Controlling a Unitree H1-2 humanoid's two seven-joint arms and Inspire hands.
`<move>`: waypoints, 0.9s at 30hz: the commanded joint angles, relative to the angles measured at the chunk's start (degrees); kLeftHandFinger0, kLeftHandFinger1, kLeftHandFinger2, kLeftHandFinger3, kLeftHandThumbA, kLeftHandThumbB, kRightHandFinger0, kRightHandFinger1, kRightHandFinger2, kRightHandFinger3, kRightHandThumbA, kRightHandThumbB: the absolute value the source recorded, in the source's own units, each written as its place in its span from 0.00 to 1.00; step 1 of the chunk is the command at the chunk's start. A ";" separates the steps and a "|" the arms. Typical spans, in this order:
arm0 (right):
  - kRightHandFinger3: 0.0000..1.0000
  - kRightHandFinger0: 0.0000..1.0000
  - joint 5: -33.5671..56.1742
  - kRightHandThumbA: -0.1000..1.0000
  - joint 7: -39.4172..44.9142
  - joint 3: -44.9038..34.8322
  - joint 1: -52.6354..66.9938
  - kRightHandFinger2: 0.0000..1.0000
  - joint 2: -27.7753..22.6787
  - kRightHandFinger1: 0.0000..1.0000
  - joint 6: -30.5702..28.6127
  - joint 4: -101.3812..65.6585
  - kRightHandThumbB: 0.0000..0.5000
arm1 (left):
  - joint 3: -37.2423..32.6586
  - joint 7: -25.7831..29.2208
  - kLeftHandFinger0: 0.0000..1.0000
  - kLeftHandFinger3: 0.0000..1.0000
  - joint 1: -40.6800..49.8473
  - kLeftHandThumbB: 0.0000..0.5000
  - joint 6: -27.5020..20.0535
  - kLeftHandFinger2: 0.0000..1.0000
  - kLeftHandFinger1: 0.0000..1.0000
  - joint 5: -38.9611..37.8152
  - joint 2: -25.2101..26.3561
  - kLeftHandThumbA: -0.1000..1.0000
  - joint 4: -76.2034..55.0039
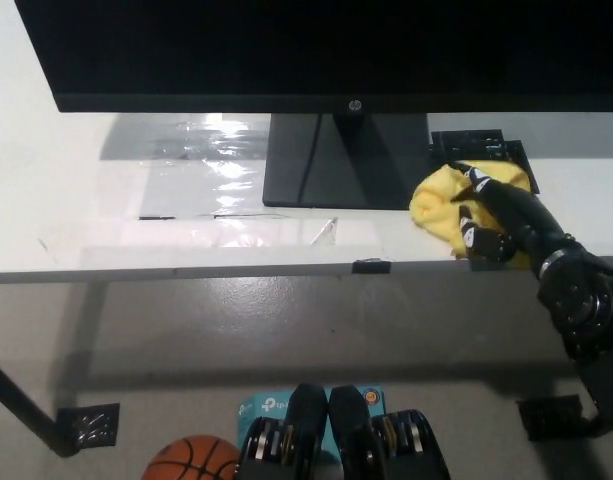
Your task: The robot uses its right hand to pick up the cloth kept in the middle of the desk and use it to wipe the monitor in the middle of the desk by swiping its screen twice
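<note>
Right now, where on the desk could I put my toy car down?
The desk is bare left of the monitor stand, and along the front edge. The right side is crowded: the right hand sits on the yellow cloth.

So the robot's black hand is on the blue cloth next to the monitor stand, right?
Not quite. The cloth is yellow, not blue, as the head view shows. The rest holds: the black right hand is on it, and it lies on the desk just beside the monitor stand.
</note>
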 commanded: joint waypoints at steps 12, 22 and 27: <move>0.18 0.20 -9.56 0.00 -11.21 6.52 -3.96 0.80 -2.94 0.53 -9.65 5.06 0.15 | 1.91 -1.48 0.74 1.00 1.52 0.23 -0.81 0.81 0.71 -1.06 1.57 0.20 -1.60; 0.05 0.00 -12.07 0.00 -27.56 6.71 -2.07 0.50 -1.42 0.23 -16.94 12.04 0.01 | 2.14 -1.72 0.71 1.00 2.70 0.25 -2.06 0.79 0.69 -1.23 1.12 0.23 -2.17; 0.00 0.00 -11.90 0.00 -31.82 6.62 -1.84 0.35 -1.39 0.09 -20.13 13.94 0.13 | 2.32 -1.49 0.72 1.00 3.19 0.25 -0.65 0.79 0.69 -0.84 0.98 0.23 -3.71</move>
